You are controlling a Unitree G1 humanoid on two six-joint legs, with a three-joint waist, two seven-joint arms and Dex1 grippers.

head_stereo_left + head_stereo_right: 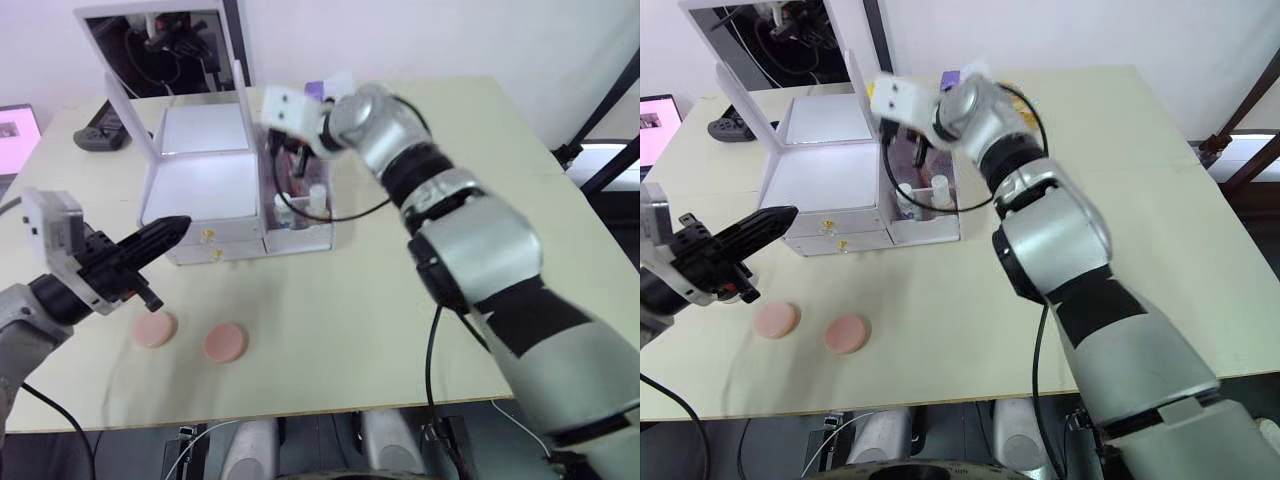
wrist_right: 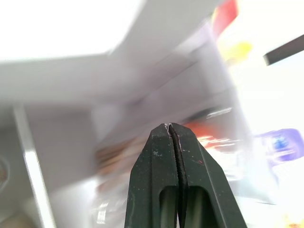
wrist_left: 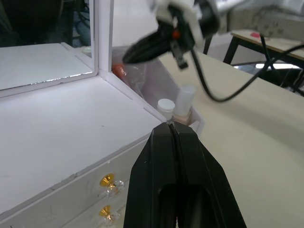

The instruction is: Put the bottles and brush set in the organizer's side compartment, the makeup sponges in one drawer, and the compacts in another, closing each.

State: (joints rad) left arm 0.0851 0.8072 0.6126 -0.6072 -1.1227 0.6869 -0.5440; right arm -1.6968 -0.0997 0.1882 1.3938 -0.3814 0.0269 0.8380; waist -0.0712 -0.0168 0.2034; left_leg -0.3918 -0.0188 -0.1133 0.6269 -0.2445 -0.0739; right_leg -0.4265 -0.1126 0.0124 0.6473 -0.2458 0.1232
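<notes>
Hovering over the side compartment (image 1: 300, 200), which held both bottles (image 3: 183, 102) and the brush set (image 3: 130, 78), the right gripper (image 3: 130, 53) kept its fingers pressed together. The left gripper (image 1: 170, 232), also closed, hung above two makeup sponges (image 1: 155, 329) on the tabletop (image 1: 400, 330).

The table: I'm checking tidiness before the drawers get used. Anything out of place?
Two makeup sponges lie loose on the table in front of the organizer; its drawers are shut. The bottles stand upright in the side compartment.
</notes>
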